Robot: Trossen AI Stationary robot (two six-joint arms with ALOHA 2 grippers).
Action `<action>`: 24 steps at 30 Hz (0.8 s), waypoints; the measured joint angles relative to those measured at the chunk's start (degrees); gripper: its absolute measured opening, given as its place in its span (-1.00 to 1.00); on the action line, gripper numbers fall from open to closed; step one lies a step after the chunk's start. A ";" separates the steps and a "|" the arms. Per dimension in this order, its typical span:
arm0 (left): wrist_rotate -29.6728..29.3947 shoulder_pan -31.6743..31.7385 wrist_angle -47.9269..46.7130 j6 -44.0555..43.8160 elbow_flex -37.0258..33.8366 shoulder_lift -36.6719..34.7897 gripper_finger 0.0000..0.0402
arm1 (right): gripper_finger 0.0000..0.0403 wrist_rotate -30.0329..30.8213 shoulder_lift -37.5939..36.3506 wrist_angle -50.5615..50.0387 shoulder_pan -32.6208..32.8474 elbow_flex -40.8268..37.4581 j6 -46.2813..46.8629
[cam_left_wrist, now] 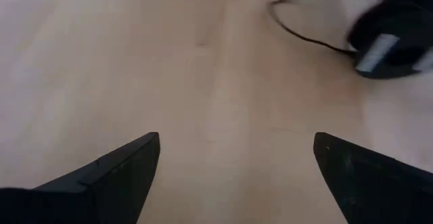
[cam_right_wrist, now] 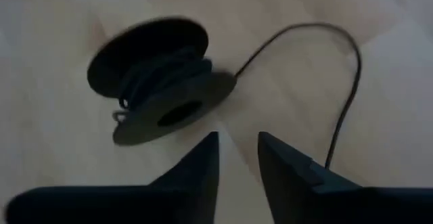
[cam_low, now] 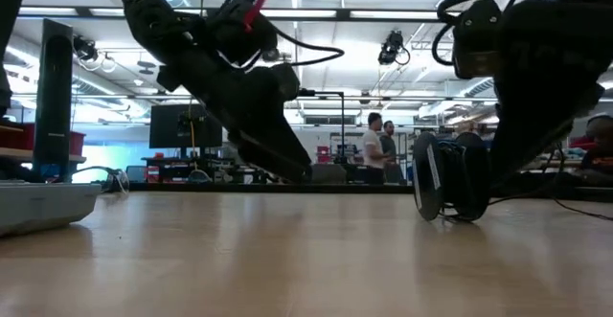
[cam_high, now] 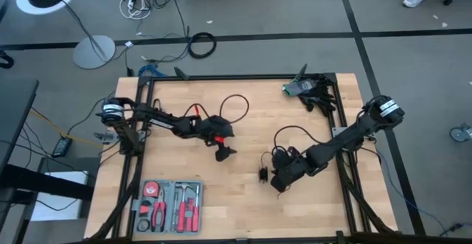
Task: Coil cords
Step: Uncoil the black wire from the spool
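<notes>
The cord is a thin black wire, mostly wound on a small black round spool (cam_right_wrist: 159,82). The spool stands on its rim on the wooden table (cam_low: 448,178), seen near mid-table in the high view (cam_high: 263,174). A free length of wire (cam_right_wrist: 342,61) arcs away from it across the wood. My right gripper (cam_right_wrist: 238,149) hovers just beside the spool (cam_high: 276,180), fingers a narrow gap apart with nothing between them. My left gripper (cam_high: 223,153) hangs wide open (cam_left_wrist: 237,163) over bare wood to the spool's left, holding nothing.
A tray of red-handled tools (cam_high: 169,206) lies at the near left of the table. A green-and-black object (cam_high: 301,88) sits at the far right corner. Black frame rails (cam_high: 142,126) line the table's sides. Bare wood (cam_high: 243,214) lies along the near edge.
</notes>
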 joint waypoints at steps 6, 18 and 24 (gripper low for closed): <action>-2.15 -6.60 0.52 -1.64 0.00 0.09 0.97 | -0.91 0.27 0.69 4.98 1.72 0.03 -2.34; -4.42 -11.46 5.57 -2.58 2.49 1.24 0.97 | -0.99 -1.53 7.87 14.96 -1.07 0.01 -6.16; -4.33 -12.08 2.94 -2.64 3.76 3.54 0.97 | -0.99 2.19 14.76 27.76 -5.82 0.02 -14.66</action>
